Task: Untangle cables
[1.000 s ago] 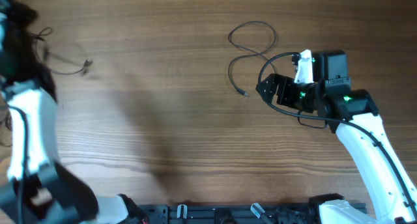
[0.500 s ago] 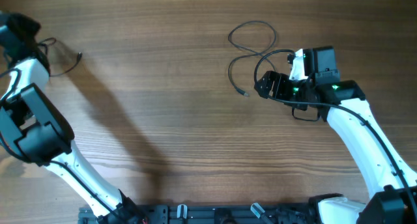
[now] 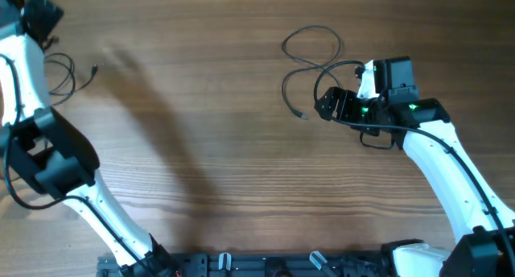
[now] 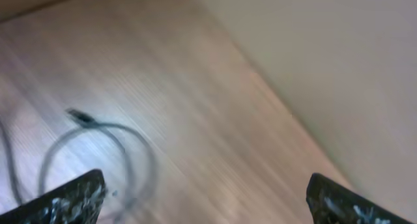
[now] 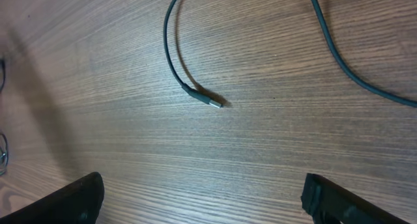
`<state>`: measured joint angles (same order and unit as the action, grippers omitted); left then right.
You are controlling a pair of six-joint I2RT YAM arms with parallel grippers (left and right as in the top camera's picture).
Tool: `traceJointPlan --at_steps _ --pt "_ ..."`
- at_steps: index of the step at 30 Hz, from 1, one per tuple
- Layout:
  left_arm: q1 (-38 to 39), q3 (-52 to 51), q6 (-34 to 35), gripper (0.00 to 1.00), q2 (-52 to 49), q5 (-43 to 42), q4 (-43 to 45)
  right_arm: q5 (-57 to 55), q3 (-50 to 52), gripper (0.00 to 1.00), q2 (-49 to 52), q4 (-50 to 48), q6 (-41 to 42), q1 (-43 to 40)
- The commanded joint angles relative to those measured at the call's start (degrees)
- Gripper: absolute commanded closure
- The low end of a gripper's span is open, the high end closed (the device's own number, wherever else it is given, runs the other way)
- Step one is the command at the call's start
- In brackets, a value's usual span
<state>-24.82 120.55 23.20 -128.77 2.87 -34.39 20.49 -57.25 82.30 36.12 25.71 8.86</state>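
Over at the far left of the brown wood-grain tabletop [image 3: 209,156], the left tool [image 3: 39,11] on its white-and-black arm hangs near the back corner. In its own wrist view the two black fingers [image 4: 68,199] sit out at the bottom corners of the picture. The jaws are spread wide and released, with only wood between them. Just beneath it lies a thin black flexible cable curled in a loose loop [image 4: 104,126], blurred in that view. The tool is not gripping it. Its small plug end [image 3: 95,68] sticks out of the loop toward the right, pointing at the middle of the tabletop.

Well apart from that, right of centre, a second thin black cable with a small metal-tipped plug [image 5: 165,38] lies on the wood. From overhead it makes a rounded loop toward the back, then a tail curves down toward the front, so its long axis runs back to front. The plug tip [image 5: 207,99] at the near end points front and slightly right.

Just beside that plug, on its right, is the right tool [image 3: 320,106], facing left toward it. Its dark fingers [image 5: 71,198] are also spread to the corners of the wrist view — fully released, holding nothing and not touching the cable. A thicker dark strand [image 5: 335,51] crosses the upper right of that view. I cannot tell whether it belongs to the same cable.
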Motion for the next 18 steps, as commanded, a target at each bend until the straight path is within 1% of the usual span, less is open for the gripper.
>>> traceJointPlan --at_steps 1,2,3,5,7,11,12,14,15,16,18 --pt "8.52 6.49 -0.09 0.0 2.36 1.81 -6.25 -0.79 -0.83 0.0 -0.15 -1.22 3.28 -1.2" --pt "11.23 6.51 -0.11 0.0 2.36 0.46 -7.61 -0.81 -0.85 0.0 -0.52 -1.2 3.39 -1.84" --pt "17.66 6.01 -1.68 0.0 2.34 -6.75 -11.65 -0.81 -0.85 0.0 -1.4 -1.09 3.39 -4.13" --pt "22.82 5.66 -3.72 0.0 2.34 -10.73 -13.25 -0.81 -0.85 0.0 -2.19 -0.44 3.39 -6.6" --pt "28.04 4.92 -3.72 0.0 2.34 -12.79 -12.85 -0.81 -0.85 0.0 -3.08 1.31 3.43 -9.62" --pt "39.04 3.34 -3.26 0.0 1.4 -12.57 -11.98 -0.87 -0.85 0.0 -4.24 5.2 2.73 -16.04" --pt "41.2 3.13 -2.23 0.0 0.85 -12.44 -12.15 -1.03 -0.85 0.0 -4.31 6.01 2.71 -17.16" --pt "46.53 3.08 3.65 0.0 -1.97 -12.44 -12.83 -1.49 -0.85 0.0 -4.31 7.98 0.92 -19.21" --pt "48.59 3.08 4.35 0.0 -3.58 -12.46 -12.85 -1.46 -0.85 0.0 -4.31 8.5 -0.44 -19.56" --pt "50.21 3.08 4.04 0.0 -4.66 -12.41 -12.85 -1.51 -0.85 0.0 -4.31 8.79 -1.03 -19.61" --pt "53.83 3.08 -0.79 0.0 -6.8 -12.41 -12.76 -1.7 -0.85 0.0 -4.31 9.75 -2.05 -19.61"
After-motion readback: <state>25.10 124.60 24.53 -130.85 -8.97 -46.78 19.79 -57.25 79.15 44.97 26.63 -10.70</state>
